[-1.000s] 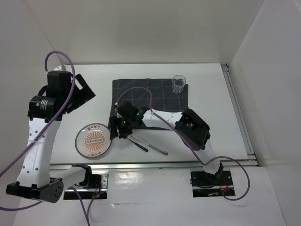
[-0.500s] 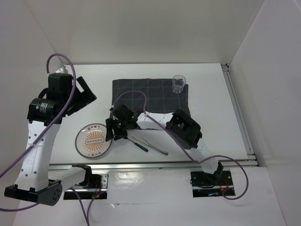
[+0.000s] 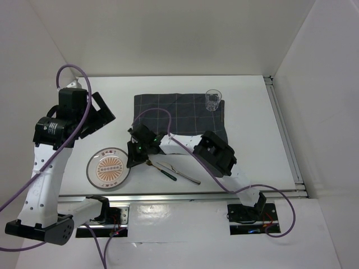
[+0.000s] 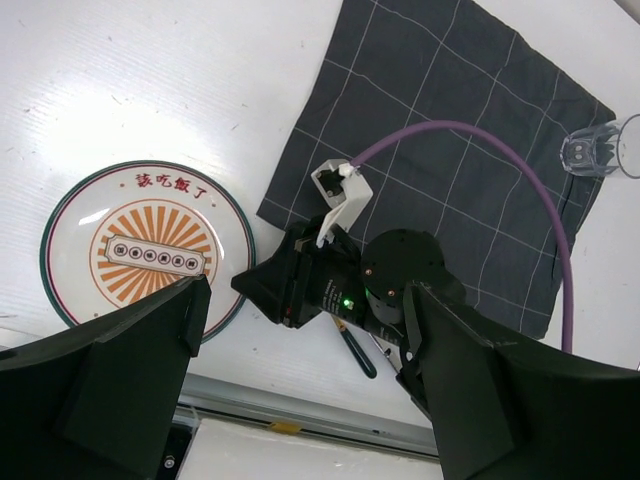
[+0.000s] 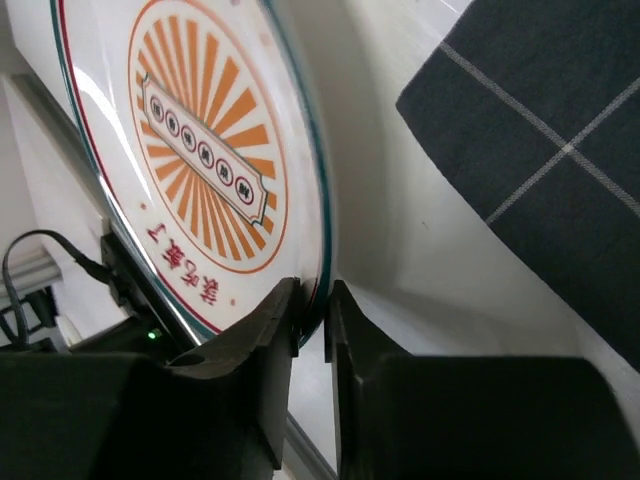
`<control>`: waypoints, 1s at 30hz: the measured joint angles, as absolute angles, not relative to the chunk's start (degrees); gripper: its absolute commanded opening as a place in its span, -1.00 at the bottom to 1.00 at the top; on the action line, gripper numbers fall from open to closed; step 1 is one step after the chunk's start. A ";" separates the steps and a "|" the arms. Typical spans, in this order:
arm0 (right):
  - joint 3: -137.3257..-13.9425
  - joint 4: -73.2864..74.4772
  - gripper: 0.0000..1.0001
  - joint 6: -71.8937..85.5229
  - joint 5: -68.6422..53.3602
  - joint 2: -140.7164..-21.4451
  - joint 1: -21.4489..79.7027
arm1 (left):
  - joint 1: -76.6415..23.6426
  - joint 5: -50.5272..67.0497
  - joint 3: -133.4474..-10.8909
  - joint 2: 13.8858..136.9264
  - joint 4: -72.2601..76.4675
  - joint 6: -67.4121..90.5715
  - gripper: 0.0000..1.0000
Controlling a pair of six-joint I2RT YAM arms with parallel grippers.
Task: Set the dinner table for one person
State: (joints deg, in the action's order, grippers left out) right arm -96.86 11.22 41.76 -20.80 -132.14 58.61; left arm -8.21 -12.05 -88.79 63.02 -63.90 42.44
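Roughly, the setting looks about half done, judging by how things lie on the white worktop, which fills the middle of the top view between white walls. At the far left the left hand hangs above the surface with its fingers spread wide and nothing between them. Just right of it, in the lower left of the top view, lies the plate, rimmed in green with an orange sunburst and a row of characters printed on it. It carries no food or anything else, and it sits on bare worktop, off the cloth. The right hand is at the plate's right edge, and its wrist view shows the two fingers pinching the rim between them. Whether the plate has left the surface I cannot tell. Next to the right lie two pieces of cutlery, a dark-handled one and a silvery one, side by side on bare worktop below the cloth; their types are too small to make out. The dark grey cloth with its thin grid lines is spread flat in the upper middle. On its upper right corner stands a clear glass, upright and seemingly empty. So cloth and glass seem placed — plate and cutlery probably remain to be brought onto or beside the cloth.
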 measured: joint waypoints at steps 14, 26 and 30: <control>-98.04 11.20 -1.00 40.56 -25.58 -130.39 57.23 | -8.21 -12.14 -88.75 62.94 -63.64 42.24 0.95; -92.53 13.08 -1.00 40.75 -24.25 -112.86 40.03 | -8.21 -12.01 -93.43 64.40 -62.35 42.22 0.98; -85.30 13.02 -1.00 41.95 -23.68 -106.10 33.01 | -8.21 -11.27 -92.58 64.71 -61.23 42.22 0.98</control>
State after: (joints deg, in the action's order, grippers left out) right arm -85.30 13.02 41.95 -23.68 -106.10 33.01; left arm -8.21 -11.27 -92.58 64.71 -61.23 42.22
